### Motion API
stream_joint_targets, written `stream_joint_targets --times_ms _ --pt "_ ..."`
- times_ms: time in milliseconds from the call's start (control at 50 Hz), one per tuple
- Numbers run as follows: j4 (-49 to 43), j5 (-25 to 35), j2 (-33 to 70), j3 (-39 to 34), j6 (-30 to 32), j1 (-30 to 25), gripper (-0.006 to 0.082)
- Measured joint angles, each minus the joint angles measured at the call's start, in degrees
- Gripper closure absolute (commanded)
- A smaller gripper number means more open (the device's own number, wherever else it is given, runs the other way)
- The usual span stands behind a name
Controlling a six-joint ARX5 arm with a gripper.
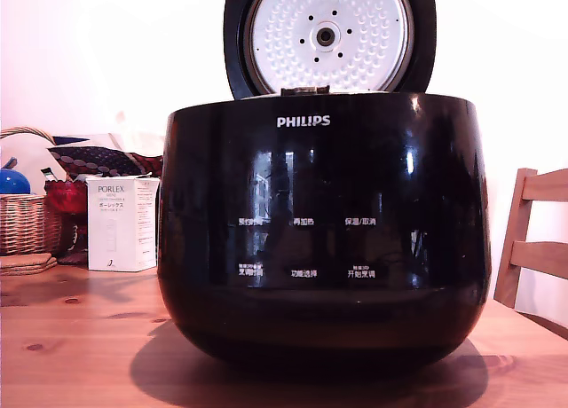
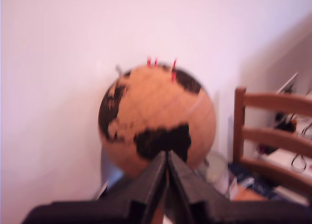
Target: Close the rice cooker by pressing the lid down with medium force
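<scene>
The rice cooker [image 1: 324,231] is a big glossy black pot with a white PHILIPS logo, filling the middle of the exterior view on a wooden table [image 1: 80,355]. Its lid [image 1: 328,37] stands upright and open at the back, showing the dimpled silver-white inner plate with a centre vent. The arm does not show in the exterior view. In the wrist view my gripper [image 2: 167,158] has its two black fingers pressed together with nothing between them, pointing at a cork globe [image 2: 157,121]. The cooker is out of the wrist view.
On the exterior view's left stand a white PORLEX box [image 1: 122,223], a wicker basket [image 1: 25,222] and a red object [image 1: 65,197]. A wooden chair [image 1: 535,244] is at the exterior view's right; a wooden chair [image 2: 273,136] also appears in the wrist view beside the globe.
</scene>
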Motion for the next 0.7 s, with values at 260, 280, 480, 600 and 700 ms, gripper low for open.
stream_joint_targets --times_ms 260,280,480,600,700 --pt "-1.01 6.78 5.64 4.07 -3.91 -0.37 0.0789" --pt "-1.16 7.54 6.01 4.07 -4.15 -0.48 0.0789" --pt "-3.63 16.83 10.1 4.07 -9.57 -1.44 0.0789" --pt "-5.09 20.79 11.87 4.07 -12.44 -1.44 0.0789" --pt "-5.44 23.12 12.55 4.07 -14.69 -1.44 0.0789"
